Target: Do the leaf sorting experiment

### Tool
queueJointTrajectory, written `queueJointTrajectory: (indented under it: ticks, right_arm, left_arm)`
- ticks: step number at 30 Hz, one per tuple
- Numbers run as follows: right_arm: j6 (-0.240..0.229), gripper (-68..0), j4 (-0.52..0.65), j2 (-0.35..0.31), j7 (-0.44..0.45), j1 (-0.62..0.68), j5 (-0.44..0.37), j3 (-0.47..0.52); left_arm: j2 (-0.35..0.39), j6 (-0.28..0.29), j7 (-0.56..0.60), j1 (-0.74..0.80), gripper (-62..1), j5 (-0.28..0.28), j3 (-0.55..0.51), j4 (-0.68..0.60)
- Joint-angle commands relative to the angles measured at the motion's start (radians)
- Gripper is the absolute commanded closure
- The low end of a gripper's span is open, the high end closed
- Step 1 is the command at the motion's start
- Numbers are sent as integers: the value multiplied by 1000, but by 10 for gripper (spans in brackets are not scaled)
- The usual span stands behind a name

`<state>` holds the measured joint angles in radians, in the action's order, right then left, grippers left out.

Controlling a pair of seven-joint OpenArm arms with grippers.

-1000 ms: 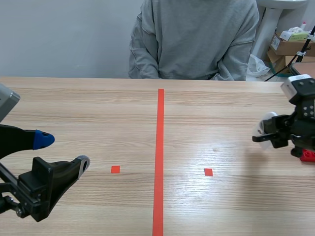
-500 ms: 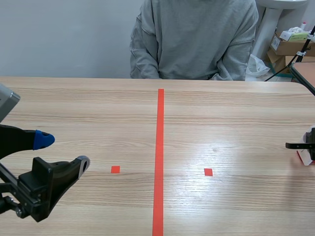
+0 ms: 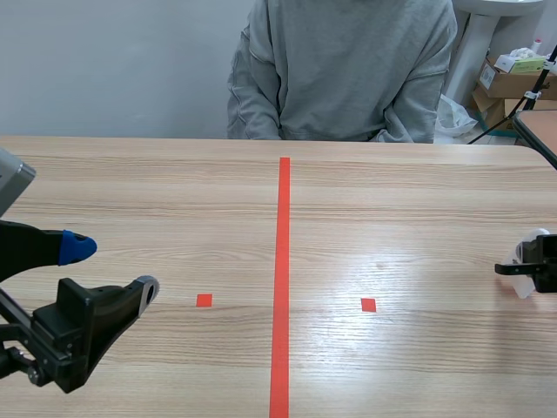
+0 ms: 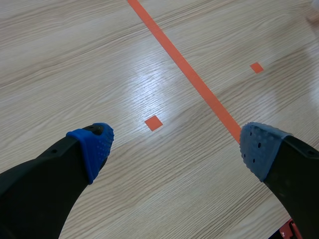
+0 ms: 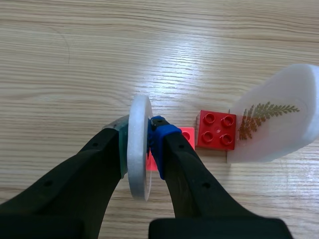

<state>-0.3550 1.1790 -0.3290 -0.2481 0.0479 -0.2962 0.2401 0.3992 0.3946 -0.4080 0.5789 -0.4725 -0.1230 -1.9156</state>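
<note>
The right gripper (image 5: 140, 145) is clenching a white disc (image 5: 138, 112) edge-on between its pads, hanging low over the table (image 3: 174, 200) at the middle right edge of the scene frame. Turned this way, the disc is not showing whether it is carrying a leaf. Just ahead of and beside this gripper, a red brick (image 5: 216, 130) is sitting with a white oval plaque (image 5: 289, 99) bearing a fern sprig (image 5: 261, 116) just beside it. I judge the arm is handling one specimen for sorting, so it should be keeping an even squeeze on that thin rim, steering clear of brick and plaque, and laying the disc flat. The left gripper (image 3: 113, 267), in the lower left of the scene frame, is hanging released and holding nothing, well apart from the red centre line (image 3: 281, 279). At top centre, a person in a grey sweatshirt (image 3: 344, 70) is sitting across the table.
</note>
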Motion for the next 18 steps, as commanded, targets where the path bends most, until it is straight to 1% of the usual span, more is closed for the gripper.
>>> queueJointTrajectory:
  ticks: [1,4,12,15,18]
  right_arm:
    - [12,-52,0,-13,14,-11,-3,1]
    - [19,-99,-10,-11,18,-11,-3,1]
    - [18,-184,-11,-11,23,-11,-3,1]
    - [18,-265,-11,-11,27,-11,-3,1]
    - [18,-367,-11,-11,30,-11,-3,1]
  left_arm:
    - [-5,1,14,0,-542,-6,-1,-23]
    - [-5,1,14,0,-542,-6,-1,-23]
    - [-5,1,14,0,-542,-6,-1,-23]
    - [-5,1,14,0,-542,-6,-1,-23]
    - [-5,1,14,0,-542,-6,-1,-23]
